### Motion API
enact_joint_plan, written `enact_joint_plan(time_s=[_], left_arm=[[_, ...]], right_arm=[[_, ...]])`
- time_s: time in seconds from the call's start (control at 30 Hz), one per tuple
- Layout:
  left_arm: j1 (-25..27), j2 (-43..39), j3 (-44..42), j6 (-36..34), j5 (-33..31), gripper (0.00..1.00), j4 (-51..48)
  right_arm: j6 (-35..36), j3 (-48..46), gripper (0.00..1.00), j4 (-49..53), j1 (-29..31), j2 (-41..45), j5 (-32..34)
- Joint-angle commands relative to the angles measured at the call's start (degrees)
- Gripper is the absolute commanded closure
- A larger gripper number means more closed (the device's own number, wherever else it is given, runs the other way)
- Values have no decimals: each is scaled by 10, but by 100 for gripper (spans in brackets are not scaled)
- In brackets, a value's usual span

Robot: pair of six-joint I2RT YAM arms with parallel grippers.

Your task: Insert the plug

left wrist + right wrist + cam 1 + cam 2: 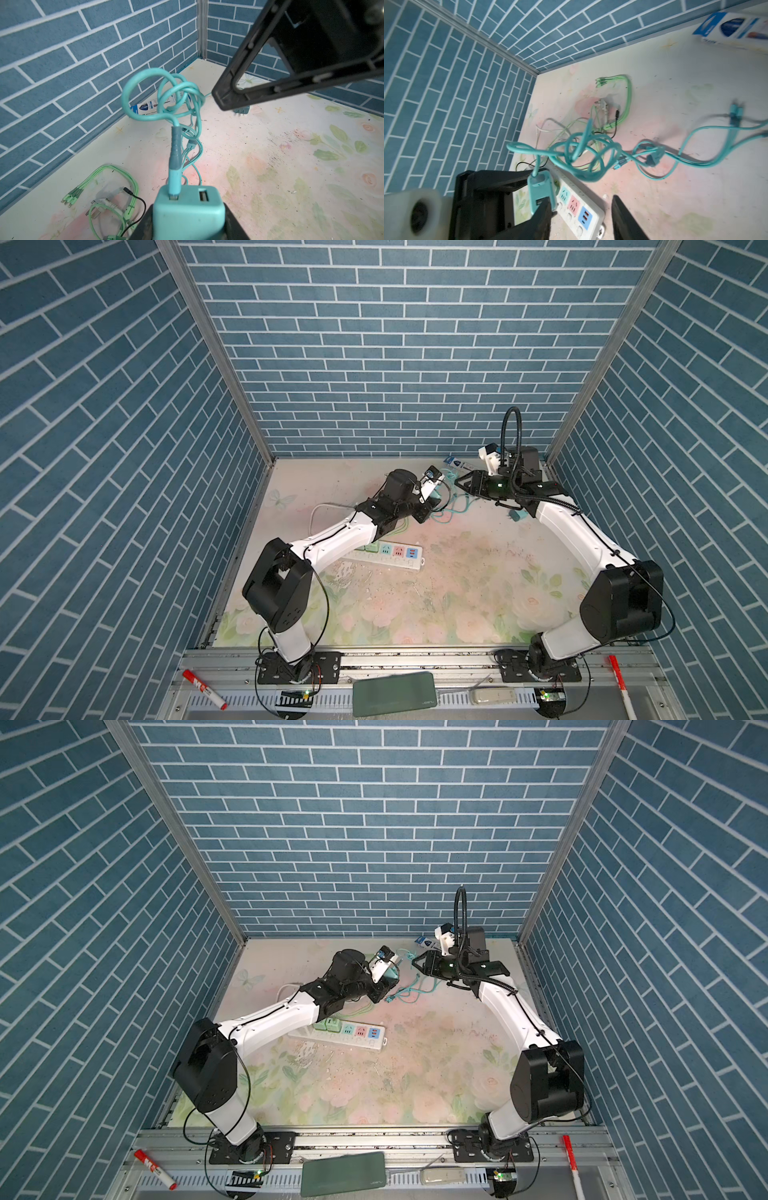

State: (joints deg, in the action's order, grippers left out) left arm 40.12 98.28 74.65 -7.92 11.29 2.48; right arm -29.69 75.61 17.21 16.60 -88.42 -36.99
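My left gripper point(188, 222) is shut on a teal USB charger point(188, 209), held above the table. A teal cable point(162, 97) rises from it in tangled loops. The cable's plug point(174, 182) sits in one of the charger's two ports; the other port is bare. My right gripper point(581, 199) hangs open just beyond the charger point(539, 187), with nothing between its fingers. In both top views the left gripper point(432, 499) point(390, 977) and the right gripper point(459, 483) point(417, 965) meet at the back middle of the table.
A white power strip point(390, 553) with coloured sockets lies under the left arm. Green cables point(116, 187) and a black lead lie beside it. A blue-and-white box point(153, 106) rests against the back wall. A second teal charger point(516, 515) lies by the right arm.
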Motion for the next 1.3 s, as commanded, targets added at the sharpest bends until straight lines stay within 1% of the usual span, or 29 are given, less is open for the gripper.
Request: enact_joint_plan(time_s=[0.0,0.17,0.2,0.3,0.4,0.57,0.67,0.73,0.77,0.9,1.0,1.17,1.27], left_arm=[[2,-2,6,7,8,83,23],[2,-9,1,4,1,83,23],[2,-8,1,3,0,83,23],[2,-9,3,1,-4,83,18],[2,-10,2,-1,-5,83,17],[1,-8,7,-10,-18,84,1],[1,-7,6,-10,-19,84,-3],[1,-7,7,-10,-24,84,-4],[1,-6,8,-9,-25,84,-4],[1,-5,14,-7,-26,84,-8],[2,-5,25,-8,-31,84,-25],[1,-11,34,-18,-39,84,-47],[1,-14,35,-21,-41,84,-54]], right_arm=[[-35,-13,54,-59,19,-16,-71],[-36,-11,57,-64,38,-30,-75],[-34,-11,59,-62,43,-30,-74],[-27,-23,58,-47,46,-10,-28],[1,-20,57,2,46,12,19],[39,-26,53,68,42,74,106],[44,-30,51,86,37,105,131],[43,-31,52,90,36,112,118],[37,-36,52,82,37,112,99],[-3,-69,55,18,45,104,31],[-15,-91,58,-17,61,91,-4],[-5,-127,61,-36,90,72,-24],[-13,-148,63,-70,99,52,-31]])
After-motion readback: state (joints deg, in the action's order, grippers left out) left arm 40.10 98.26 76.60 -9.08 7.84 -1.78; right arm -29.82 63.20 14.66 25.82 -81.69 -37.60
